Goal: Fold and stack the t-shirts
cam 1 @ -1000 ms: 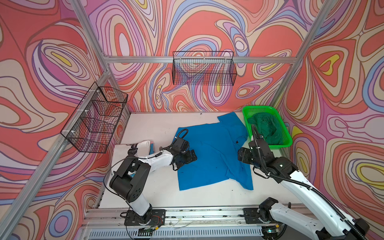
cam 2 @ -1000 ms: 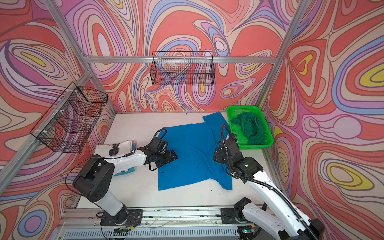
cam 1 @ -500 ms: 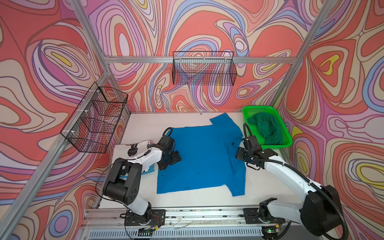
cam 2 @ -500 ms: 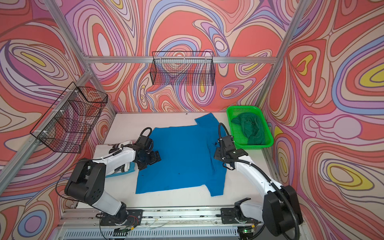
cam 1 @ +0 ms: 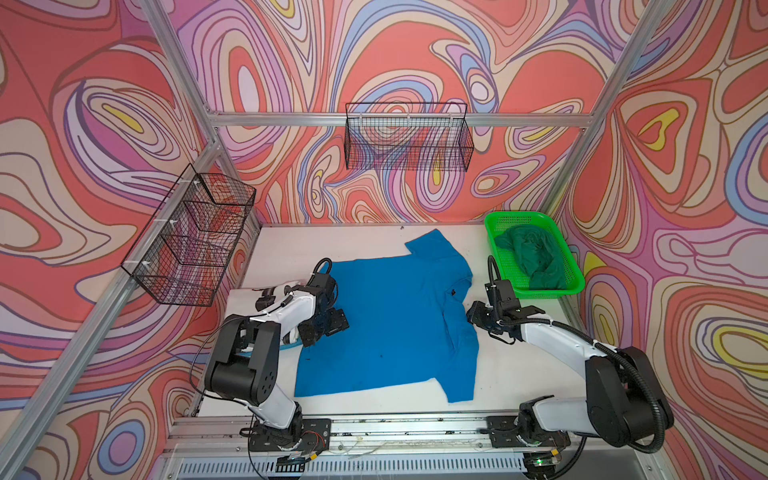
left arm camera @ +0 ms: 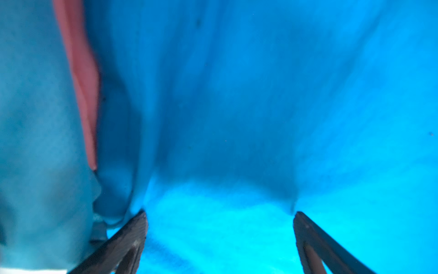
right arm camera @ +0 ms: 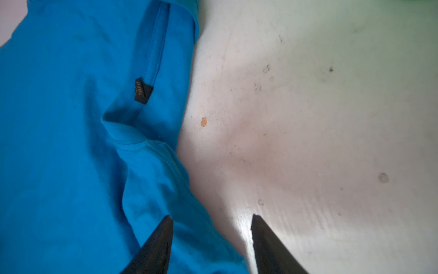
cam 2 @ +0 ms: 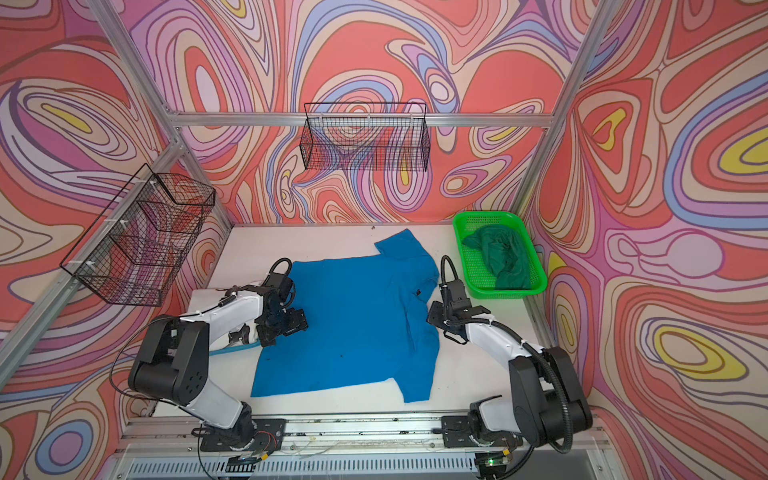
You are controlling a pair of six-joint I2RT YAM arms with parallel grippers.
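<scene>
Right wrist view: the bright blue t-shirt (right arm camera: 71,142) is seen spread out, its collar side rumpled and folded over. Its shoulder edge, beside the collar label (right arm camera: 142,91), runs in between the fingertips of the right pincer (right arm camera: 211,217). The jaws stand partly apart, one tip over cloth and the other over the bare desk (right arm camera: 308,118); nothing is clamped.

The step in hand is judged to be the pulling straight of the rumpled shoulder edge before a fold. It would be done well if one tip were slid beneath the seam so that both layers are caught (a single layer would likely let the shirt peel open when pulled). The pinch should also be kept close to the collar. No hold need be taken at the hem; the right pincer alone should draw the edge out along the desk, then let go.

In both top views the shirt is spread across the middle of the desk, collar toward the right edge and hem toward the left edge. The left pincer (left arm camera: 219,213) is held wide apart, low over the hem end, and no hold is seen. A dark green t-shirt (cam 1: 532,257) is bunched in the green basket (cam 1: 573,286) at the far right corner.
</scene>
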